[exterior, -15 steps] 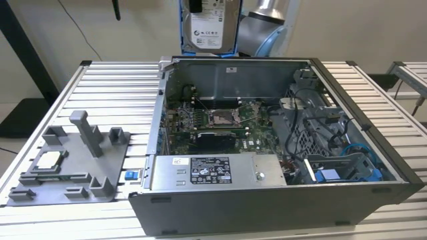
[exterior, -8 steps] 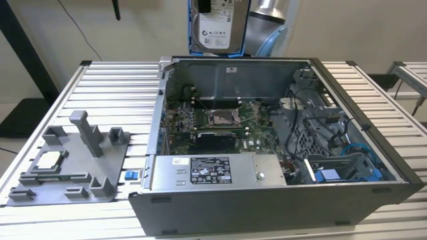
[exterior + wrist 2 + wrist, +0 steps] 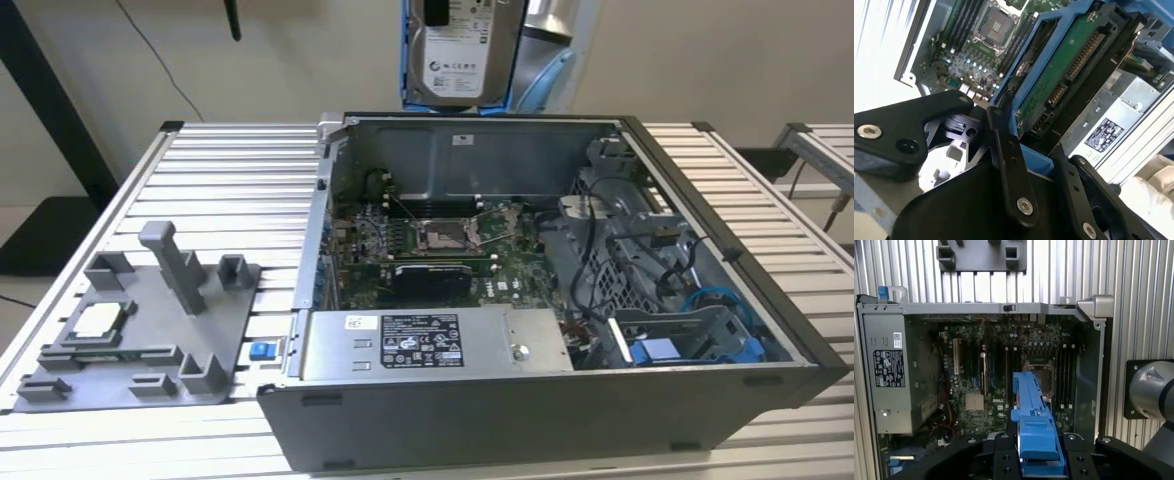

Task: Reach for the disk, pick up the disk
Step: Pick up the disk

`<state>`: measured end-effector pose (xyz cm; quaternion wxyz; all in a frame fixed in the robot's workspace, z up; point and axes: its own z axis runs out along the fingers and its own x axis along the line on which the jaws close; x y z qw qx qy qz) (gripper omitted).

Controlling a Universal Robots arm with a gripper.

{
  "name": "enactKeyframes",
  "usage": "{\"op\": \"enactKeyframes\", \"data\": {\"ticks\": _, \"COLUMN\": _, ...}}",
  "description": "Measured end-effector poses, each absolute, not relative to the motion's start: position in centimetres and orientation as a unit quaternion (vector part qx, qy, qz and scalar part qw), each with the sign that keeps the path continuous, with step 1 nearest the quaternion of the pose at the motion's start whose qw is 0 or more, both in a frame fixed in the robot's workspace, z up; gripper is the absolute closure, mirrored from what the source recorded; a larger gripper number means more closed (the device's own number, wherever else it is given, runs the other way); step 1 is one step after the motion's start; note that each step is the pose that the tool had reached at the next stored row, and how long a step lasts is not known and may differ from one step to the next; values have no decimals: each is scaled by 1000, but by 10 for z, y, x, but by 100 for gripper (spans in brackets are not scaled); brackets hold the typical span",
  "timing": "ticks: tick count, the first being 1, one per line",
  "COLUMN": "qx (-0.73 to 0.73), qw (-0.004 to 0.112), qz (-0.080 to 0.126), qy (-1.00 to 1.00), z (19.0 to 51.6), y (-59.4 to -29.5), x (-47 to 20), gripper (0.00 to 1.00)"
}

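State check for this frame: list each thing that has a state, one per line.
disk: lifted clear above the computer case, upright, held in its blue rails
gripper: shut on the disk's blue rail
computer case: side open, motherboard exposed
processor socket: empty
gray fixture tray: holds a small square chip

— Where is everything on the table (image 3: 227, 160)?

— The open computer case (image 3: 534, 420) sits at centre. The fixture tray (image 3: 147, 330) lies at its nine o'clock. The disk (image 3: 458, 55) hangs above the case's rear wall, at twelve o'clock.
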<state>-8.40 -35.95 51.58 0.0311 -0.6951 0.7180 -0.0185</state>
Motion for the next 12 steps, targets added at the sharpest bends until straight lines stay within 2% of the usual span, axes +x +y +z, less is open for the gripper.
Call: {"op": "enactKeyframes", "data": {"ticks": 12, "qx": -695, "qw": 31, "qz": -18, "qy": 718, "z": 516, "y": -360, "x": -36, "gripper": 100}}
